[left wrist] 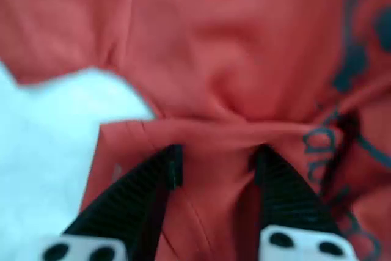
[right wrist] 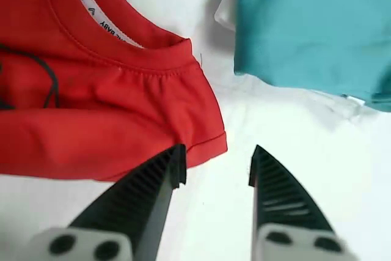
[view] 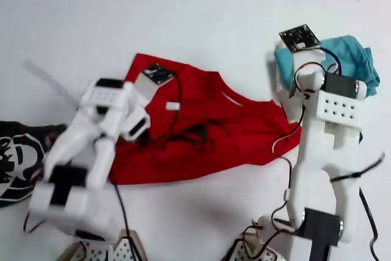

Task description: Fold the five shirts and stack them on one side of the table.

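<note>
1. high view: a red cotton shirt [view: 214, 132] is seen spread, with some wrinkles, in the middle of the white table [view: 122, 22]. a folded teal shirt [view: 357, 59] is placed at the far right side, apart from the red one. a black shirt with white print [view: 15, 151] is found at the left edge. the left arm [view: 101, 123] is bent over the left part of the red shirt, and the right arm [view: 330, 126] is stretched between the red shirt and the teal one.
2. left wrist view: the left gripper [left wrist: 217, 166] is held low over the red shirt. its two black fingers [left wrist: 153, 181] are seen apart and nothing is clamped. a raised fold of red cloth is seen just past the tips.
3. right wrist view: the right gripper [right wrist: 214, 163] is held with its jaws spread, over bare table, and nothing is grasped. the hem of the red shirt's sleeve is found just beside one finger. the teal shirt is seen farther off, separated from the red one by a strip of table.
</note>
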